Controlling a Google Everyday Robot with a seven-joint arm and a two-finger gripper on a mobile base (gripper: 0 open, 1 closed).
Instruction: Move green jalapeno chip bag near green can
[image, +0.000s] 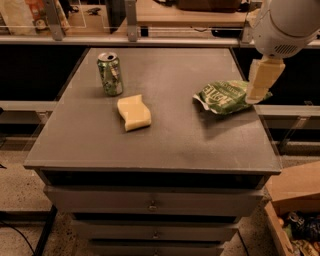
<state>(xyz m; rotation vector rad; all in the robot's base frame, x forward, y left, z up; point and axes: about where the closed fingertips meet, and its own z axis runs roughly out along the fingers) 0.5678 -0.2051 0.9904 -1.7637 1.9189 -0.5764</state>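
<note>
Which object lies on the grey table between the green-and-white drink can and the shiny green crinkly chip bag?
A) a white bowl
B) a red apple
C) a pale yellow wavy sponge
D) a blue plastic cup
C: the pale yellow wavy sponge lies between the green-and-white drink can and the shiny green crinkly chip bag, while the tool hangs at the bag's right end.

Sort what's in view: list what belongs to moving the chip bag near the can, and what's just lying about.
Belongs to the job:
chip bag, right side of the table
can, back left
gripper, at the bag's right end

Just lying about:
sponge, between can and bag
cardboard box, beside the table at right
</note>
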